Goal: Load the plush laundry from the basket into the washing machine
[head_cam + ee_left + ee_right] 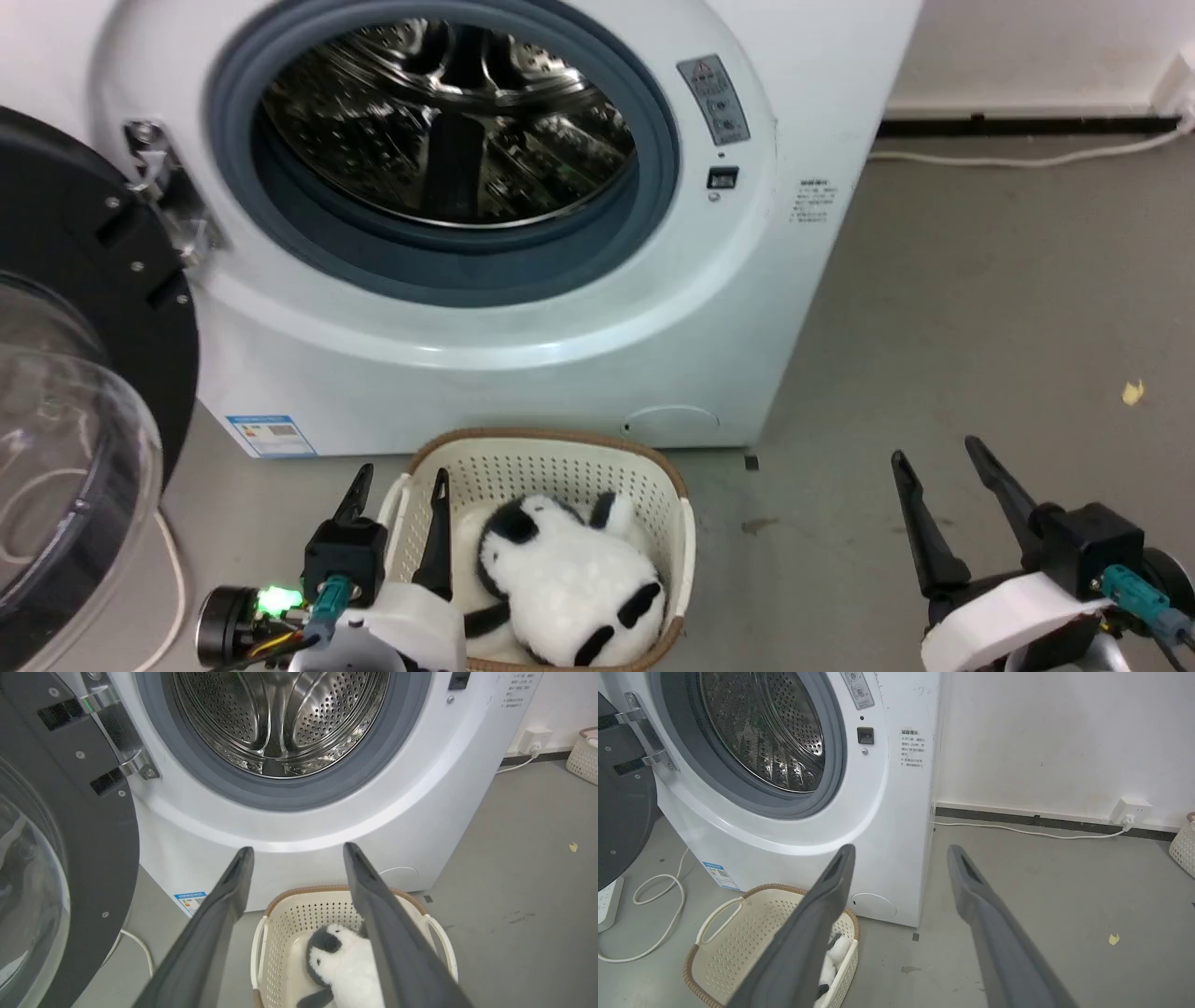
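A smooth grey concrete floor (980, 308) meets a plain white painted wall (1055, 742), with a narrow black skirting strip (1017, 819) along the join. A thin white cable (1017, 831) lies on the floor just in front of the strip and runs to a white plastic socket block (1129, 809) low on the wall. Near the socket, at the view's right edge, is part of a second cream perforated basket (1183, 847). A small yellow scrap (1113, 939) lies on open floor. Well apart from it are a dark smudge (909, 969) and a small dark square mark (915, 937). Far left, a looped white cord (683, 893) lies beside a white power strip (606, 903).
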`<state>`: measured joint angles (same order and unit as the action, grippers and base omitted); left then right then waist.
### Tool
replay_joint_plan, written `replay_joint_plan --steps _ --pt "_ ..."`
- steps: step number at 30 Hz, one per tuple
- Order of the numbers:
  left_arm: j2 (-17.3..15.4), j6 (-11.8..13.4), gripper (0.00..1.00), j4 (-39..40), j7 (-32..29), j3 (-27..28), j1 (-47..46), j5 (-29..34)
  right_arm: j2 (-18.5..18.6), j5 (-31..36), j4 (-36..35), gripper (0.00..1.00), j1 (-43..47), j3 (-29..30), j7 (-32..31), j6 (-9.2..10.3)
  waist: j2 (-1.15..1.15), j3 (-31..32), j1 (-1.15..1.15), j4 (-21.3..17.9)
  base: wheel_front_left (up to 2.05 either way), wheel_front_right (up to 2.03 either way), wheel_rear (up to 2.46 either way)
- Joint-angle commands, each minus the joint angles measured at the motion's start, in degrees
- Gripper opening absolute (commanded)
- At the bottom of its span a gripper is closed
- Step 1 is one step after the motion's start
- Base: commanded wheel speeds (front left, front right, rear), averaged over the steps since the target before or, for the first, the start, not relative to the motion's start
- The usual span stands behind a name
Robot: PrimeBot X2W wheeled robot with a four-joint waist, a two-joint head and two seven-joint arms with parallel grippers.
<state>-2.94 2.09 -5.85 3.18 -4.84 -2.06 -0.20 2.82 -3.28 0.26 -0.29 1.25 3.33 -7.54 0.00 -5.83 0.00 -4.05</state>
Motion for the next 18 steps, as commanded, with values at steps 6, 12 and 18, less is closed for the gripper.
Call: replay_joint_plan --steps 6,12,18 --pt "-0.48 -0.62 1.00 -4.72 1.04 -1.71 -4.24 -0.45 0.02 -1.29 -0.34 1.00 -1.95 0.49 1.18 0.02 0.00 -3.96 0.00 -2.18 0.00 0.00 0.00" --pt "-0.70 -0.69 1.00 -8.93 0.92 -2.21 -6.68 -0.98 0.02 -2.15 -0.33 1.00 -2.77 0.43 1.77 0.02 0.00 -6.19 0.00 -3.70 0.00 0.00 0.00" --pt "-1.07 -1.70 1.00 -15.92 0.00 -3.34 -10.84 -1.96 0.02 -3.60 -0.82 1.00 -3.96 0.42 2.72 0.02 0.00 -9.87 0.00 -5.75 0.00 0.00 0.00"
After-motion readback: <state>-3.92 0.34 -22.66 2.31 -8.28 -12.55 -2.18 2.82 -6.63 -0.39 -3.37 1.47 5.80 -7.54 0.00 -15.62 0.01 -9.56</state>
